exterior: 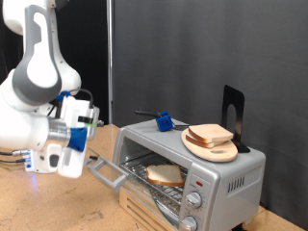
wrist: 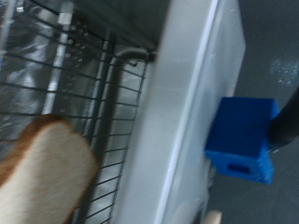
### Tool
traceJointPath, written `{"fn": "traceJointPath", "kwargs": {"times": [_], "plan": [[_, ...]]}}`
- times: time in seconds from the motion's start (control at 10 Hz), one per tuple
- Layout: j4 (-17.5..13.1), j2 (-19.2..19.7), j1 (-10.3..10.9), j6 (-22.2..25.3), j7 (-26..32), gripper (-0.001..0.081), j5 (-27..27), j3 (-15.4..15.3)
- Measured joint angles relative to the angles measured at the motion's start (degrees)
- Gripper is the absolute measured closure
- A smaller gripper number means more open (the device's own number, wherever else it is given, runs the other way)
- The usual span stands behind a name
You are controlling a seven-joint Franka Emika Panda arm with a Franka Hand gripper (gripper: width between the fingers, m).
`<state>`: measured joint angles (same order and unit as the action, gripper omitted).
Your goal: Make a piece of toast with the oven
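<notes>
One piece of toast [exterior: 165, 174] lies on the wire rack [exterior: 168, 191] inside the open oven [exterior: 226, 178], at about four o'clock from the gripper [exterior: 85, 157], whose grip I cannot tell, poised by the door's handle [exterior: 108, 172]

This looks like a robotics lab set up as a mock kitchen, not a home. A white robot arm [exterior: 38, 67] with blue fittings stands over a bare plywood bench [exterior: 58, 207], and black curtain panels [exterior: 192, 48] close off the background where a kitchen would have walls or cupboards. The only domestic things are a small silver toaster oven [exterior: 207, 168] with its door [exterior: 104, 171] dropped open, just beside the gripper [exterior: 79, 164], and sliced bread on a wooden plate [exterior: 214, 146] on the oven's roof
</notes>
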<state>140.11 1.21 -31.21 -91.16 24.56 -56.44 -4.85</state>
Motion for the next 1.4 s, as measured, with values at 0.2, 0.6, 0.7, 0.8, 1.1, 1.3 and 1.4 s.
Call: {"fn": "traceJointPath", "kwargs": {"times": [0.2,0.6,0.7,0.8,1.1,1.3,1.4], "plan": [[3.3,-4.3,0.4,-0.2,-1.9,-0.0002,-0.7,-1.3],[11.4,-12.7,3.6,-8.4,-6.6,-0.0002,-9.4,-6.7],[12.8,-14.0,4.3,-10.6,-7.1,-0.0002,-10.9,-8.1],[13.7,-14.7,4.7,-11.6,-7.3,-0.0002,-11.2,-8.8],[14.8,-15.1,3.3,-10.6,-7.1,-0.0002,-7.9,-7.7],[13.8,-15.0,0.6,-6.7,-7.8,-0.0002,-3.2,-4.8],[12.9,-15.0,-0.5,-5.3,-8.7,-0.0002,-1.5,-3.5]]}}
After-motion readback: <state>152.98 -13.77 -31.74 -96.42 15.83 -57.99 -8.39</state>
